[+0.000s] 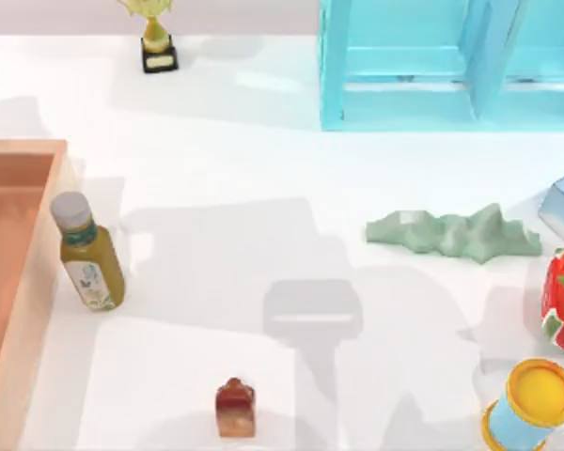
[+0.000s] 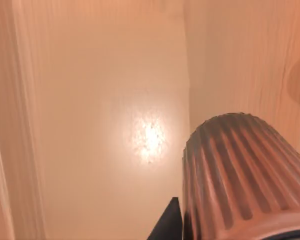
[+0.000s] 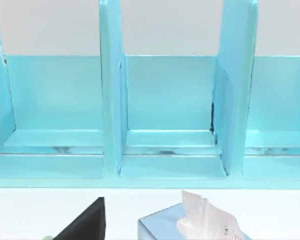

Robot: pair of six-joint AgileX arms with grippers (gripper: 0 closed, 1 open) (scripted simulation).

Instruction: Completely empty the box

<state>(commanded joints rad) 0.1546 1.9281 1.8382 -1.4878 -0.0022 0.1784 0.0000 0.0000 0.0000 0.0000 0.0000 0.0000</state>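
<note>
**Top view.** Item one: the box (image 1: pixel 17 155), on the counter's left edge, running off the frame. The floor I can see is bare. Item two: a bottle (image 1: pixel 90 256), at the box's right wall, cap towards the counter's far edge. I cannot tell whether it touches the wall or stands just beside it. Also logged: a shelf (image 1: pixel 423 66) at the far right corner and a small brown block (image 1: pixel 235 409) near the front edge.

**Left wrist view.** The left claw (image 2: pixel 167 225) shows as one dark tip, and I cannot tell whether it is wide, narrow or holding anything. A ribbed cup sits just beside that tip. The box floor and a wall lie beyond it, so I judge the claw to be over the box.

- Risk: the bottle is tall and close to the wall, so a brush from the claw could tip it.
- Risk: a loose hold on the cup could drop it back inside, leaving the box unemptied.

**Right wrist view.** The right claw (image 3: pixel 85 222) is parked facing the shelf, with a tissue pack (image 3: pixel 190 225) near it. I cannot tell its state.
</note>
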